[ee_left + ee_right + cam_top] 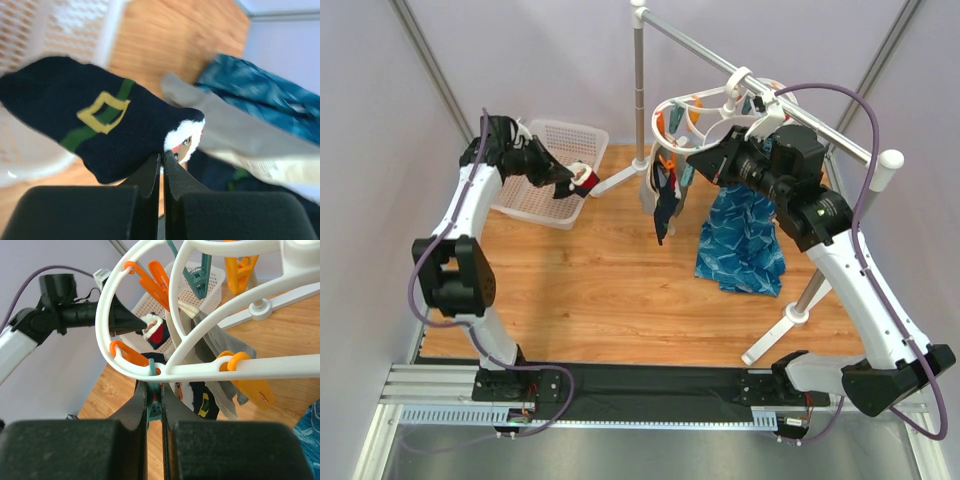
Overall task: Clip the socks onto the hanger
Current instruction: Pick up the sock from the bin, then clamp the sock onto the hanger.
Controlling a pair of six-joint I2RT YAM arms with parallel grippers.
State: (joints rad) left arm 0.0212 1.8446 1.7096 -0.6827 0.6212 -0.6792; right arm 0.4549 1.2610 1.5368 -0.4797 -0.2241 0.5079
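The white basket (570, 135) is sitting on the counter (620, 290), its mesh floor showing. The left arm is reaching over the basket's right rim, with the left gripper (161, 167) pinching a dark sock (75, 115) by its white-bearded face. The right arm is raised at the rail (690, 42), and the right gripper (154, 387) is pinching a teal peg (152, 371) on the hanger (280, 364). Only the left wrist view is showing the sock's yellow buckle.

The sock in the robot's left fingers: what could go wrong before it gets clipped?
1. The left fingers pinch the sock only by a bit at its white-bearded face, so it could slip out on the way over.
2. The right fingers are shut on a teal peg, but the hanger only hangs from the rail, so it may swing away.
3. The clipped socks dangle right beside that peg and might snag the new one.
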